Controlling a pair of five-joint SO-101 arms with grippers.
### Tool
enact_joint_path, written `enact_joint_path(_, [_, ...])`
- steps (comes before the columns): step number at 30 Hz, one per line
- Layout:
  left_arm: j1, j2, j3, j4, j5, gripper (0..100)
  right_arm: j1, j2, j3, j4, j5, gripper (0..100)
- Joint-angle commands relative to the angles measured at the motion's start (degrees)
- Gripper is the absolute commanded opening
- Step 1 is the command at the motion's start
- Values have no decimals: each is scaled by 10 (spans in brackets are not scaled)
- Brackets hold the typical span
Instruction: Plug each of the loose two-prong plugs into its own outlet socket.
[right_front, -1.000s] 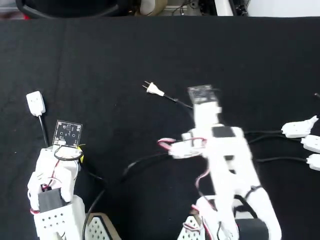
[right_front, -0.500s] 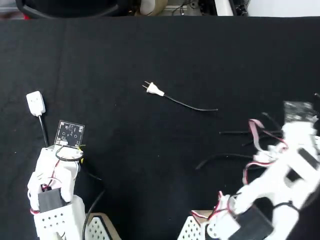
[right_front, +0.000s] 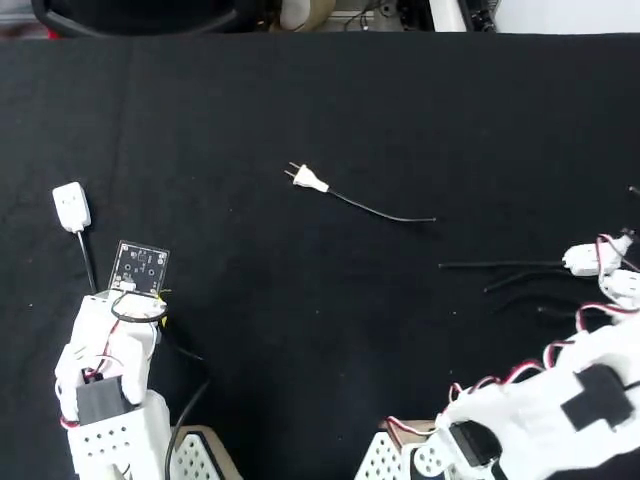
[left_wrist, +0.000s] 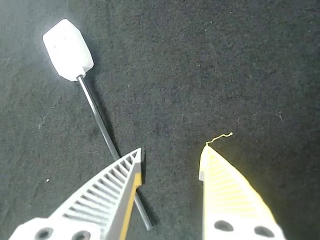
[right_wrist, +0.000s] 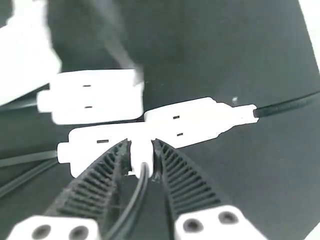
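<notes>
The right gripper (right_wrist: 141, 145) is clamped on a small white black-corded plug (right_wrist: 142, 156), nosed up against the flat white plastic outlet sockets (right_wrist: 95, 142) to push it in, I'd say; the left gripper (left_wrist: 172, 149) hangs spread by a lone white socket (left_wrist: 67, 47), another white two-prong plug (right_front: 308, 180) lying loose mid-table.

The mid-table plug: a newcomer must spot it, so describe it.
On the black table, look near the middle. A small white plug lies there alone, trailing a thin black cord; unlike the white socket far to its left, it has two bare prongs.
</notes>
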Motion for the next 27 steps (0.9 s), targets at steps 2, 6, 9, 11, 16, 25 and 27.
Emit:
enact_joint_path(2, [-4,-5,-1,5,-4,193,19,30,-52,17,4,18])
enact_joint_path(6, [-4,-5,-1,5,-2,195,4,-3,-60,139,3,128])
enact_joint_path(9, [-4,-5,-1,5,-2,195,-25,-55,-62,228,1,219])
enact_joint_path(11, [-4,-5,-1,5,-2,195,-53,-100,-62,293,-1,253])
enact_joint_path(16, [-5,-4,-2,33,-4,195,-156,-228,-62,445,-95,258])
enact_joint_path(25, [-8,-4,-2,38,-5,192,-550,-327,-51,522,-409,258])
enact_joint_path(27, [-9,-4,0,38,-5,192,-632,-307,-48,476,-510,258])
